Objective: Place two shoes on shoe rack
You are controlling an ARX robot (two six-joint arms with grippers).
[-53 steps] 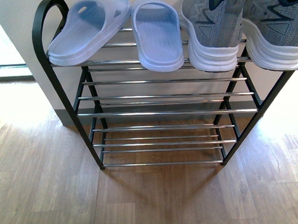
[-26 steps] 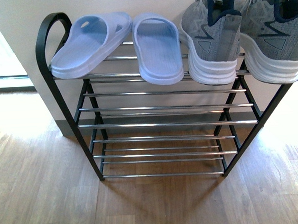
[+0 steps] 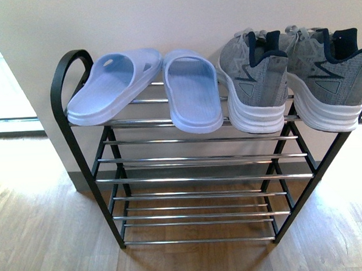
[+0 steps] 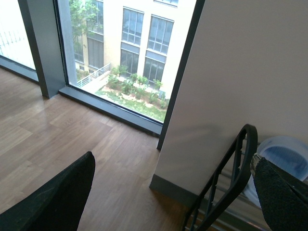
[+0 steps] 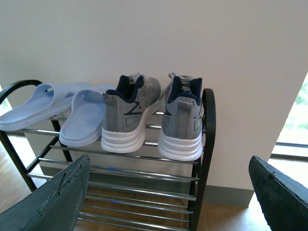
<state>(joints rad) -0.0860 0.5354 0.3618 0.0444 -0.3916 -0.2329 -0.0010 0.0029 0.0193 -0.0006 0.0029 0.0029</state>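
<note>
I found both sets of jaws spread wide and empty, the left gripper (image 4: 168, 192) beside the rack's left end, the right gripper (image 5: 168, 192) facing the rack. All four shoes sat on the top tier of the shoe rack (image 3: 195, 178): slide sandals (image 3: 194, 89) left, grey sneakers (image 3: 254, 83) right. The heels overhung the near bar; in my judgement, any bump could tip one to the floor (image 3: 47, 239).

Sandals (image 3: 148, 88) lie left of sneakers (image 3: 293, 81) on the rack's (image 3: 198, 119) top tier.
</note>
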